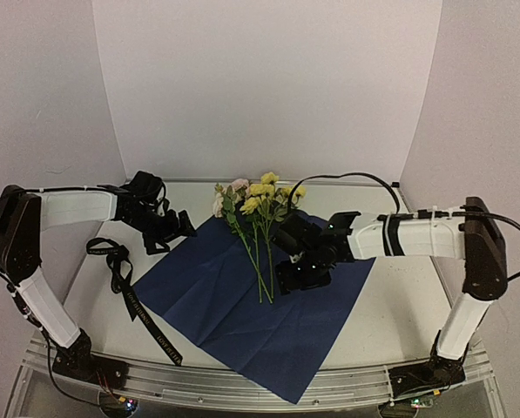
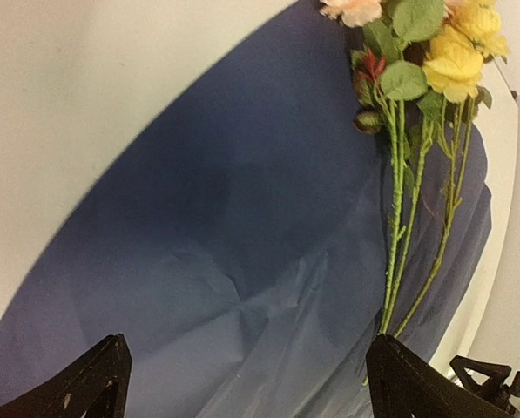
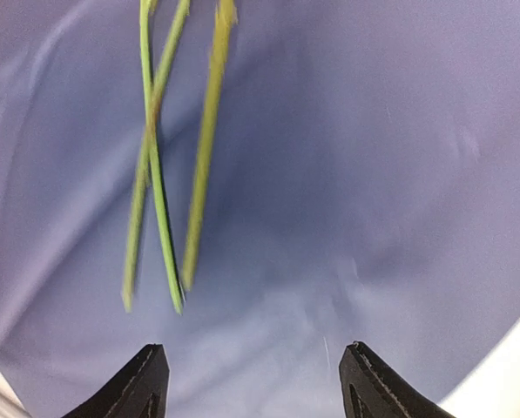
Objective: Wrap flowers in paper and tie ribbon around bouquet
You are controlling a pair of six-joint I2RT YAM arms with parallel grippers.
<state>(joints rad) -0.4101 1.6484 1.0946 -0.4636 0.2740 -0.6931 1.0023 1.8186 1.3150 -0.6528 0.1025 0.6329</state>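
The paper (image 1: 242,305) lies flat on the table, its dark navy face up. The flowers (image 1: 258,202), yellow and pale pink, lie loose on its far part, with their green stems (image 1: 263,266) running toward me. No wrapped bouquet is in view. The black ribbon (image 1: 124,287) lies off the paper's left side. My left gripper (image 1: 177,228) hovers open at the paper's far left corner; its wrist view shows the paper (image 2: 242,218), the flowers (image 2: 421,65) and empty jaws (image 2: 246,392). My right gripper (image 1: 299,274) is open just right of the stem ends (image 3: 159,226), with only paper (image 3: 355,174) between its fingers (image 3: 253,387).
White walls close in the table on the left, the back and the right. A metal rail (image 1: 242,387) with both arm bases runs along the near edge. Part of the right gripper (image 2: 495,379) shows at the lower right of the left wrist view.
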